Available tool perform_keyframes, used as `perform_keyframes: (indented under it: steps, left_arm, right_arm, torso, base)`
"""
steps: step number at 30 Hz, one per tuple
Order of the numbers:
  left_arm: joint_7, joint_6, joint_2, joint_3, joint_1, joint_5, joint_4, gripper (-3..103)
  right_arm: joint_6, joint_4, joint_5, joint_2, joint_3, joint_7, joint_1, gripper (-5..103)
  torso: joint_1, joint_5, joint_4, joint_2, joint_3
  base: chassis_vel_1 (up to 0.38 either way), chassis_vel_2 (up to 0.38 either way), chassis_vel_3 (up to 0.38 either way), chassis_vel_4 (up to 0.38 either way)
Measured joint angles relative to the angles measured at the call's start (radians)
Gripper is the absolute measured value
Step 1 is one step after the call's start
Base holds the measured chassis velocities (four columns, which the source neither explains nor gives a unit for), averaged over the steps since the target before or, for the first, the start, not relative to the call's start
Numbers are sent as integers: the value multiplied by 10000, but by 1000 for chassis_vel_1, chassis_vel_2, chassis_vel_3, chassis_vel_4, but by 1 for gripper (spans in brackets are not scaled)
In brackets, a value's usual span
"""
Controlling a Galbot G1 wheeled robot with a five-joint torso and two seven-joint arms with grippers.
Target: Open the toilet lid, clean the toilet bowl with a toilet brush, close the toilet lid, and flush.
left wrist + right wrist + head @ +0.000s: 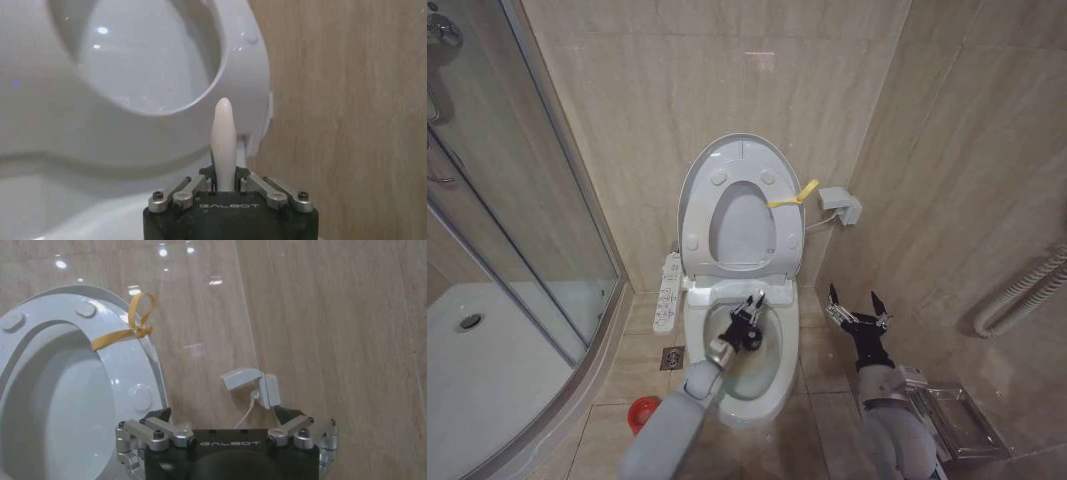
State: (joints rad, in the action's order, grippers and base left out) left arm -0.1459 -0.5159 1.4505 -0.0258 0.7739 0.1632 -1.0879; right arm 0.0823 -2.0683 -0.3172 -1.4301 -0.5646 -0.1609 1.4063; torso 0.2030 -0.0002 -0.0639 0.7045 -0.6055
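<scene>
Left wrist view reveals left gripper (225, 187) clamping toilet brush (223, 142).

Left claw (227, 186) grips the toilet brush (223, 142) handle.

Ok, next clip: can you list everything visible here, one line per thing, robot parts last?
toilet lid: one, white, raised upright against the back wall
toilet seat: one, white ring, raised against the lid
yellow ribbon: one, tied to the seat's edge
toilet bowl: one, white with brownish stains, open
toilet brush: one, white handle, held over the bowl
control panel: one, white, beside the bowl
red cup holder: one, floor by the toilet
floor drain: one, beside the toilet base
wall outlet box: one, white, with cable
shower enclosure: one, glass
left pincer: shut on the brush handle, over the bowl
right pincer: open, beside the toilet
</scene>
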Motion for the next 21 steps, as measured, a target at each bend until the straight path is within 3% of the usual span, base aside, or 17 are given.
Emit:
perform_keyframes:
  steps: [11,21]
  left_arm:
    - [-99,-155,-695,597,1349,-94,-1132,19]
    - [-85,-156,-899,770,2336,-162,-2085,19]
  right_arm:
    - [0,0,-1,0,0,0,0,100]
    - [0,0,0,0,0,0,0,100]
  torso:
    - [-1,2,-2,1,1]
    - [-1,2,-1,1,1]
  base:
    - [0,0,0,0]
    - [0,0,0,0]
